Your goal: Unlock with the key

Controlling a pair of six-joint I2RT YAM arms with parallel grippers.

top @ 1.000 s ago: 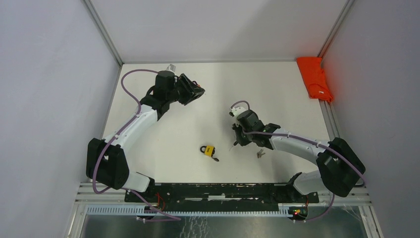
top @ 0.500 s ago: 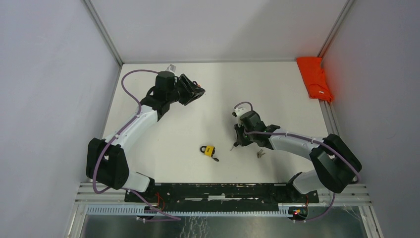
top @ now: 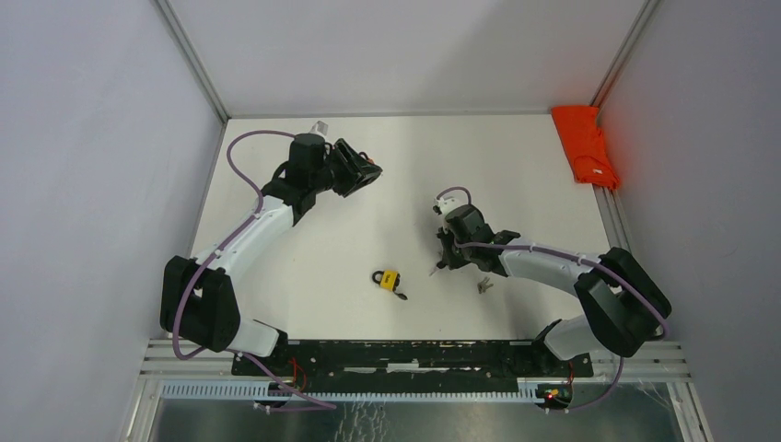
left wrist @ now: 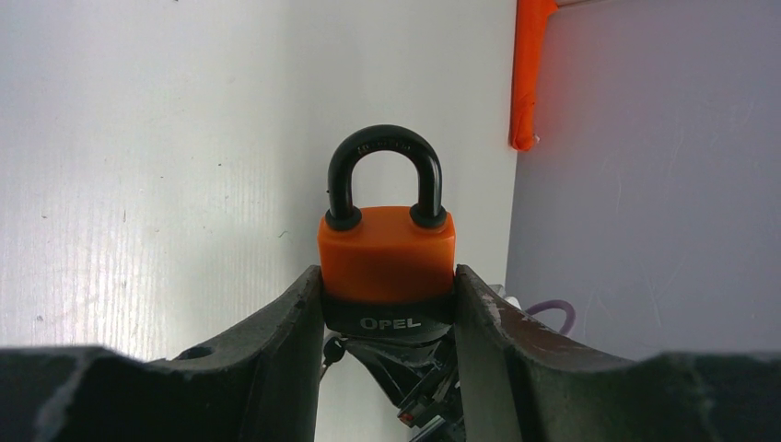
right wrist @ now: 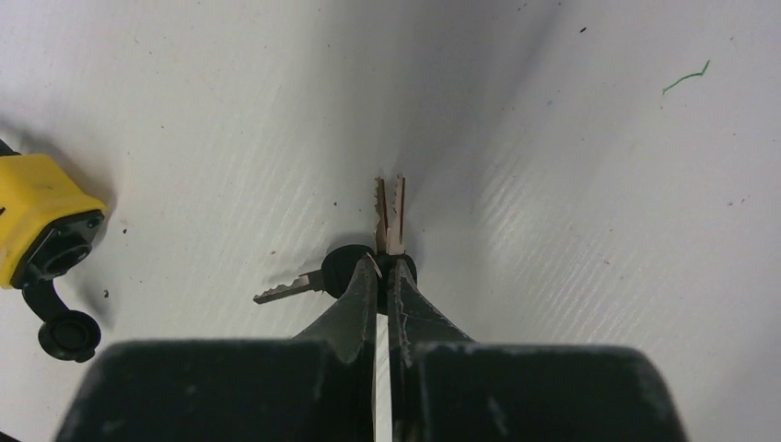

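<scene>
pinching black-headed silver key (right wrist: 388, 216), lengthwise straight ahead, in closed right fingers (right wrist: 357, 299); clamping orange black-shackled padlock (left wrist: 387, 244), well apart leftward, in left fingers (left wrist: 299, 313).

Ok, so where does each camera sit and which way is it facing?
Top external: above and behind the bases, looking down on the table; both arms show whole.
Left wrist: on the left arm, looking past the left gripper, shut on the orange padlock, toward the orange cloth.
Right wrist: looking down past the right gripper, pinching the keys, at the table.
Shared: the yellow padlock shows in right wrist and top views.
</scene>
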